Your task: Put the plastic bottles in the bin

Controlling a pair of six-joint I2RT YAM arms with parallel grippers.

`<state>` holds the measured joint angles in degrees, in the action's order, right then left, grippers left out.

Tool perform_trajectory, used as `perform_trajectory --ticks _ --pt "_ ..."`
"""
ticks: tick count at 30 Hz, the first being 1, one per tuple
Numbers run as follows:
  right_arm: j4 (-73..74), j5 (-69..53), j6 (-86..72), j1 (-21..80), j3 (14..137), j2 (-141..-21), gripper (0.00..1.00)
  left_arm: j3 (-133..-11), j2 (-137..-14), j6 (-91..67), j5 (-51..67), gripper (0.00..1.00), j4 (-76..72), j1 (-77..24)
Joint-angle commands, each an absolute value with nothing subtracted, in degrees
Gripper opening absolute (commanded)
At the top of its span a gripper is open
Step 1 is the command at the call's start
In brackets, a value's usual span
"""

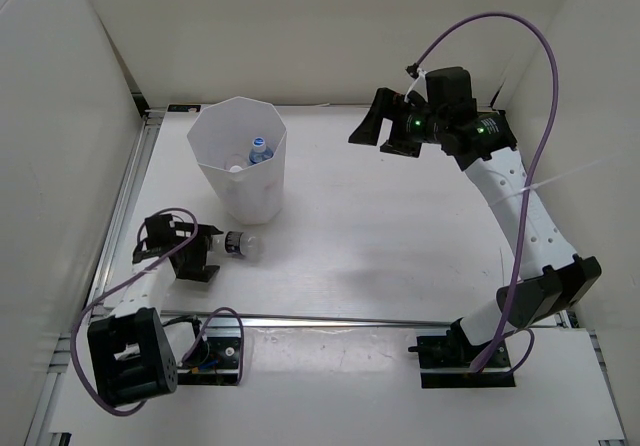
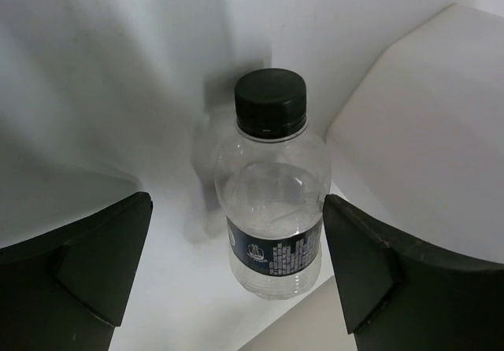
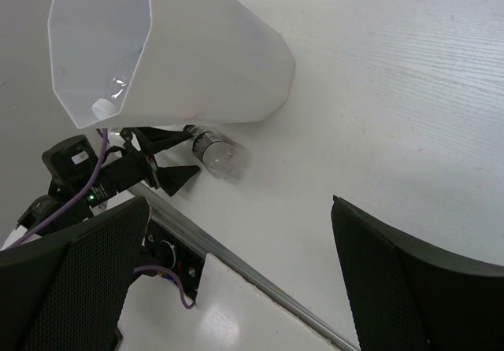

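Observation:
A short clear plastic bottle (image 2: pixel 272 201) with a black cap and dark label lies on the table just in front of the bin (image 1: pixel 240 181). My left gripper (image 2: pixel 236 201) is open around it, the bottle sitting nearer the right finger (image 2: pixel 370 264). From above, that bottle (image 1: pixel 243 245) shows at the left gripper (image 1: pixel 213 252). A blue-labelled bottle (image 1: pixel 260 151) and a white cap (image 1: pixel 236 169) show inside the bin. My right gripper (image 1: pixel 378 131) hangs open and empty, high at the back right. Its wrist view looks down on the bin (image 3: pixel 197 60) and the bottle (image 3: pixel 213 150).
White walls close in the table on the left, back and right. A metal rail (image 1: pixel 400 319) runs along the near edge by the arm bases. The bin's wall (image 2: pixel 425 131) stands just right of the left gripper.

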<state>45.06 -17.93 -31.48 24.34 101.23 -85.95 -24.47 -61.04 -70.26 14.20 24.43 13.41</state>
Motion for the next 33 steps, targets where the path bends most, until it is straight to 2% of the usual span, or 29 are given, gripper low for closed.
perform_trajectory --ticks 1,12,16,18,22,23,26,27,33 --pt "43.6 -18.5 -31.0 24.0 100.6 -84.7 1.0 -25.1 -63.0 -68.2 14.9 1.0 21.2 13.7" --pt "43.6 -19.0 -31.0 24.0 99.5 -83.6 1.0 -32.6 -74.5 -68.2 14.4 1.0 19.8 10.0" --pt "43.6 -18.5 -30.5 24.0 98.9 -83.1 1.0 -33.1 -76.4 -68.2 15.0 1.0 19.8 9.3" --pt "43.6 -17.9 -30.5 24.0 98.3 -83.1 1.0 -33.1 -75.2 -68.2 15.0 0.97 19.8 9.3" --pt "43.6 -17.9 -30.5 24.0 98.3 -83.1 1.0 -30.1 -71.9 -68.2 14.5 0.83 19.8 9.3" --pt "43.6 -17.9 -30.5 24.0 98.3 -83.1 1.0 -29.4 -71.3 -67.7 14.5 0.75 19.8 9.3" --pt "43.6 -17.9 -30.5 24.0 98.3 -83.7 1.0 -26.6 -69.4 -67.2 14.5 0.63 19.8 9.3" --pt "43.6 -18.5 -31.0 24.0 98.3 -83.7 1.0 -25.8 -68.4 -67.1 14.5 0.56 19.8 9.8" --pt "43.6 -19.0 -31.0 24.0 98.3 -83.7 1.0 -22.7 -63.6 -65.8 15.7 0.38 19.8 10.5"
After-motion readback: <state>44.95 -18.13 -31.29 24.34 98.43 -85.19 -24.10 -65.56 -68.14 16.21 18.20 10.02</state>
